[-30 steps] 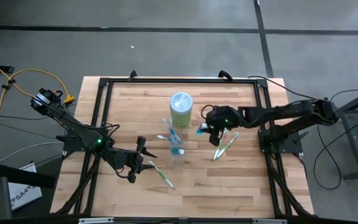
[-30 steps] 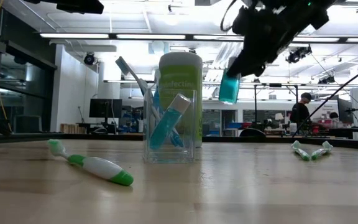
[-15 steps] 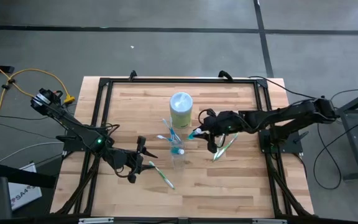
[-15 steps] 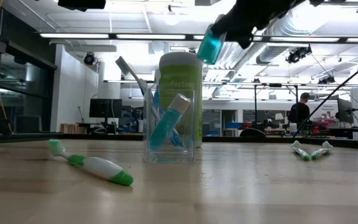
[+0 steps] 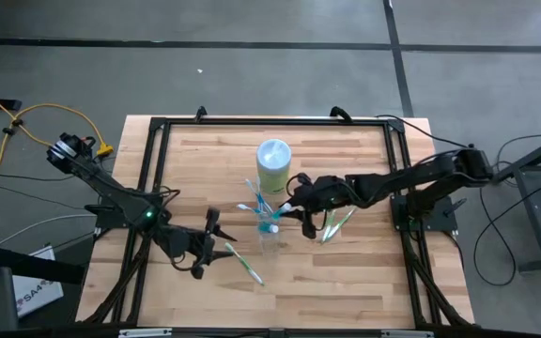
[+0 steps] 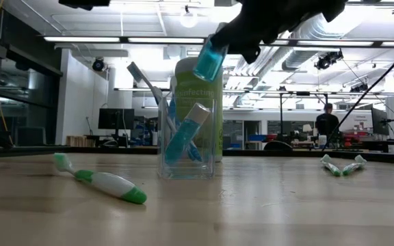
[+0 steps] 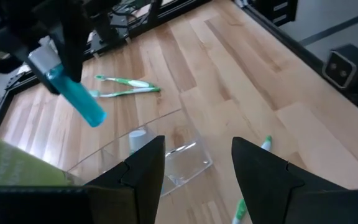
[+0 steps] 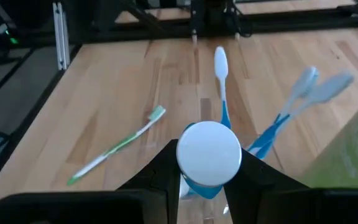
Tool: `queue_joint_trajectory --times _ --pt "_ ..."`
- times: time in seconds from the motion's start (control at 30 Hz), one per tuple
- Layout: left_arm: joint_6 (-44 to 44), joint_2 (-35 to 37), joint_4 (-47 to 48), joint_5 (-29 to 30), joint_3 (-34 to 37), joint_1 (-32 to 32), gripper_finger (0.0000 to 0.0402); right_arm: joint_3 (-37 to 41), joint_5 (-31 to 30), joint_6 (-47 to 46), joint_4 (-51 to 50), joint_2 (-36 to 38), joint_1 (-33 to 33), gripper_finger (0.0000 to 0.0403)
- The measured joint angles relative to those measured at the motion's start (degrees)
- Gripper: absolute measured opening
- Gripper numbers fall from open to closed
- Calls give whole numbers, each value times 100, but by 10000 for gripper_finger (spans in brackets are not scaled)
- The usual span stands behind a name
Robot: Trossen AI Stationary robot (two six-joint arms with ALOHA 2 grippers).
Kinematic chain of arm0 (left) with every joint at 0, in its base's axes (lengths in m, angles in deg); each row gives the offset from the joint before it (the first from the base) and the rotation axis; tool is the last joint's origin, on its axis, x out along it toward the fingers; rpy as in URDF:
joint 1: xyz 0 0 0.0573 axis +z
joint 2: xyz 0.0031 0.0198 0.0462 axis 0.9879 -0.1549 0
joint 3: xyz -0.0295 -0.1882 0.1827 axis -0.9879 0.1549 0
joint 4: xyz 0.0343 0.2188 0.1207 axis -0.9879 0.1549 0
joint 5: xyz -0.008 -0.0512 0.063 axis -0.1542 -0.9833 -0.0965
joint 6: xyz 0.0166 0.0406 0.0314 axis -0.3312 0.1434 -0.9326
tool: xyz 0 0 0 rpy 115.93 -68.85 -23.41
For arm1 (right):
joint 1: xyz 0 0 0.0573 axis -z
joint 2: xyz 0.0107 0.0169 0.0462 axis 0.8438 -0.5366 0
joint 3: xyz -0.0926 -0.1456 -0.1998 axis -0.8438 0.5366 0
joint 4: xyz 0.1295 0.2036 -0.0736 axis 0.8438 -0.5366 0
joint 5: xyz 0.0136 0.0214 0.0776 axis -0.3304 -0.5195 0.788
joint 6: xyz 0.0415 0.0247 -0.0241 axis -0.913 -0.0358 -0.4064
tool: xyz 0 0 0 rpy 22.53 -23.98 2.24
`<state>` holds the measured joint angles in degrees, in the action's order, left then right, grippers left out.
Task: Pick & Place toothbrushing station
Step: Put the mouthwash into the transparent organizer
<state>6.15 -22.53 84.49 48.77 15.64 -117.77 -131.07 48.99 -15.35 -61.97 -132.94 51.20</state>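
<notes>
So the right end effector (image 5: 294, 204) is up over the middle of the table (image 5: 364, 272), clamped on a little toothpaste tube (image 6: 208, 59) with a teal-blue body and a white cap. In the low view the tube hangs tilted in the air, teal end pointing down toward the clear tumbler (image 6: 187, 140), just above its rim and not touching it. The right wrist view looks straight down the tube's round white cap (image 8: 209, 153), with the dark fingers (image 8: 164, 167) pinched on either side.

The tumbler sits near the table's centre, right in front of a tall green-and-white canister (image 5: 273, 165). Inside it there's already a second toothpaste tube (image 6: 186, 131) leaning at an angle, plus a few blue-and-white toothbrushes (image 5: 255, 195) whose heads stick out past the rim.

Still lying flat on the table: one green-and-white toothbrush (image 5: 244, 264) to the near left of the tumbler, and a pair of green-and-white toothbrushes (image 5: 338, 222) to its right, lying next to each other.

The left end effector (image 5: 216, 242) is parked up over the near-left side, close to that single green brush, fingers spread apart and holding nothing. The left wrist view shows its two fingers (image 7: 143, 167) apart with the tumbler beyond them.
</notes>
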Motion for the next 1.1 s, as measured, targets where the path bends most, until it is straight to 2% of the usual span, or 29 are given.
queue_joint_trajectory --times 0.13,0.47,0.63,0.87,1.1 --pt "3 0 4 0 0 -154 179 -401 -13 121 -134 -216 -88 83" --pt "163 0 71 4 -2 -372 179 -1600 -171 474 -1352 -1110 -149 83" --pt "173 0 102 5 -2 -451 179 -1682 -337 593 -1413 -1249 -134 83" --pt "173 0 105 4 -2 -451 179 -1686 -331 475 -1569 -1239 -62 83" --pt "172 0 107 4 -2 -451 179 -1697 -282 427 -1482 -1524 -8 83"
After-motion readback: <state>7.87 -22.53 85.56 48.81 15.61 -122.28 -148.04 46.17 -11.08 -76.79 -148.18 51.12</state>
